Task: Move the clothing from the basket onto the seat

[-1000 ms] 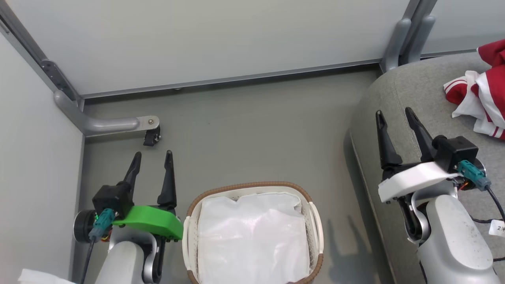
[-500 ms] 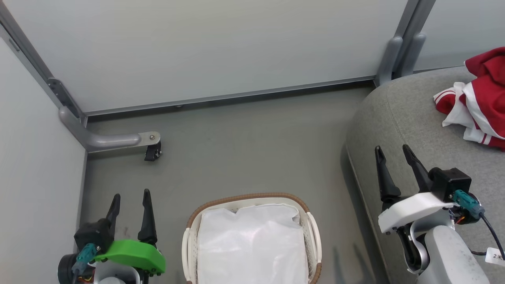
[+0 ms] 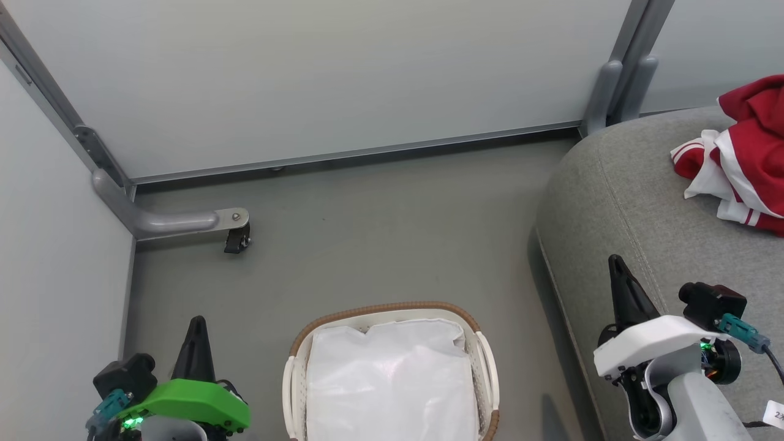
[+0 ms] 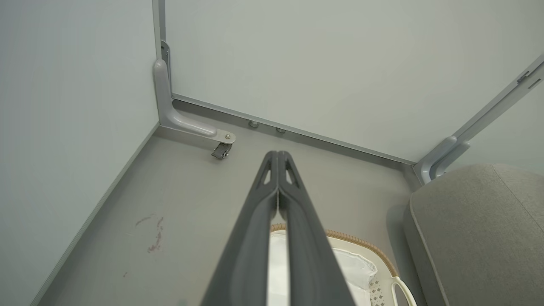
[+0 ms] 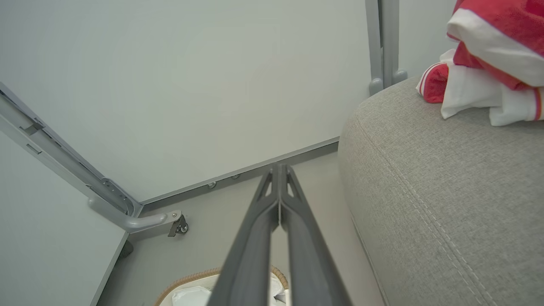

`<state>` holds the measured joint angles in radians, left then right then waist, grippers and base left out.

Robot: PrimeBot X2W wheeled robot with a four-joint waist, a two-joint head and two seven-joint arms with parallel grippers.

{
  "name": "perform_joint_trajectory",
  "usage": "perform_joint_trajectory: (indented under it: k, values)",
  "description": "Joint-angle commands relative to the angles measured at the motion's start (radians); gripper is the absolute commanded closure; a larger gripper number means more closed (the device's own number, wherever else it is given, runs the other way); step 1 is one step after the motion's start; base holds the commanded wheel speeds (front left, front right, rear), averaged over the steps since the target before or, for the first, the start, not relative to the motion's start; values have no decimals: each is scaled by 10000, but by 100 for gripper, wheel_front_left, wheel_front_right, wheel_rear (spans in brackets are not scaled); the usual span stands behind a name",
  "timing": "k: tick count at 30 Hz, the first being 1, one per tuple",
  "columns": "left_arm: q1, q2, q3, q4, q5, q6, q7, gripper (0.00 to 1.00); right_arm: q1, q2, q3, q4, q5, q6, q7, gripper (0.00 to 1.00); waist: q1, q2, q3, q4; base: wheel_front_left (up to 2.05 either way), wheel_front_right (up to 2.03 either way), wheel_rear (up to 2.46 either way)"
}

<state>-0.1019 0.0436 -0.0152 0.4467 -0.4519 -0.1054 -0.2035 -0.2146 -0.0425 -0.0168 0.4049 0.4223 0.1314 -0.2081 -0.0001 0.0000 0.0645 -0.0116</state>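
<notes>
Seen from the head, the basket sits at 6 o'clock on the grey floor, its brown woven rim curving round a crumpled white liner that covers its inside. The clothing, a red heap with white stripes and trim, lies just above 3 o'clock on the seat, well apart from the basket and running off the right edge of the view. The seat's rounded grey corner takes up the ground from 2 to 5 o'clock, and a strip of floor lies between its edge and the basket's right handle. The left gripper stands at 8 o'clock, near the basket's left side, its two dark fingers pressed flat together into one blade. The left wrist view shows them meeting along their length at a hairline seam, with the basket's rim beneath them. The right gripper stands at 4 o'clock over the seat's near edge, likewise narrowed to a single point. The right wrist view shows its fingers closed tip to tip, with the clothing off at 2 o'clock on the cushion. Around them are a pale wall panel across 12 o'clock and a grey bracket at 9 o'clock, which reaches out from the corner over the floor and ends in a small black caster. A pair of grey posts stands at 2 o'clock, where the seat meets the wall. In the left wrist view a few reddish marks stain the floor at 8 o'clock.
</notes>
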Motion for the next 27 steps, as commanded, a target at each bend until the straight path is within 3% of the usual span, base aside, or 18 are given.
perform_joint_trajectory:
  k: [1, 27]
  values:
    - [-118, 29, 76, -255, -445, -37, 74, 100, -67, -59, -60, -229, 455, -1, 118, 100, 1, 0, -7, 2, 0, 0, 0]
    - [-94, 49, 467, -880, -4157, -113, 1086, 100, 320, -76, -350, -728, 4261, -4, 1132, 100, 1, 0, -145, 28, 0, 0, 0]
